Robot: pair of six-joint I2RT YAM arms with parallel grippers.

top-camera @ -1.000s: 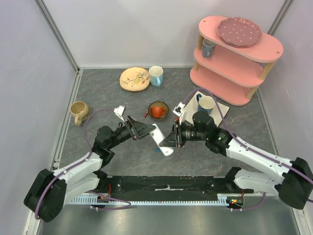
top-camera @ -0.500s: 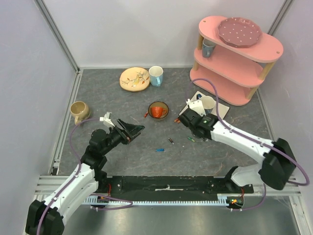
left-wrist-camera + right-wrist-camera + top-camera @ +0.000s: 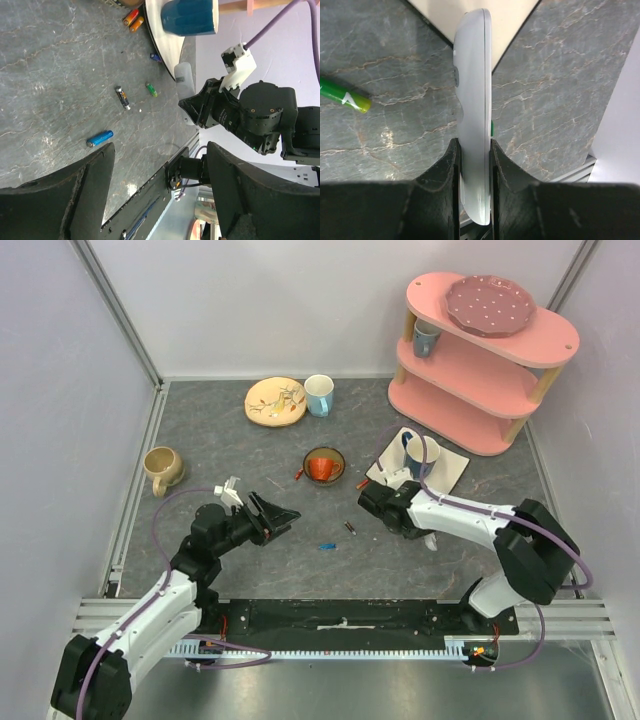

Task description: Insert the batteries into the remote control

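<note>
The white remote control (image 3: 474, 100) stands edge-on between the jaws of my right gripper (image 3: 475, 175), which is shut on it low over the table near the white tray. In the top view that gripper (image 3: 376, 502) hides all but one end of the remote control. Loose batteries lie on the table: a blue one (image 3: 327, 546), a dark one (image 3: 349, 528) and a green one (image 3: 345, 95). The left wrist view shows the blue (image 3: 100, 138), dark (image 3: 122, 97) and green (image 3: 151, 89) batteries. My left gripper (image 3: 283, 512) is open and empty, left of the batteries, with wide-apart fingers (image 3: 75, 195).
A brown bowl (image 3: 323, 466) sits behind the batteries, with orange batteries (image 3: 132, 20) beside it. A white tray (image 3: 450, 468) carries a blue mug (image 3: 421, 452). A pink shelf (image 3: 485, 350), a beige plate (image 3: 275, 400), a mug (image 3: 319, 394) and a tan mug (image 3: 162, 468) stand around. The white end of the remote control shows by the right arm.
Both grippers met at the remote a second ago. The left one has let go and drawn back left, its jaws narrowing slightly. The right one has carried the remote right and down.
</note>
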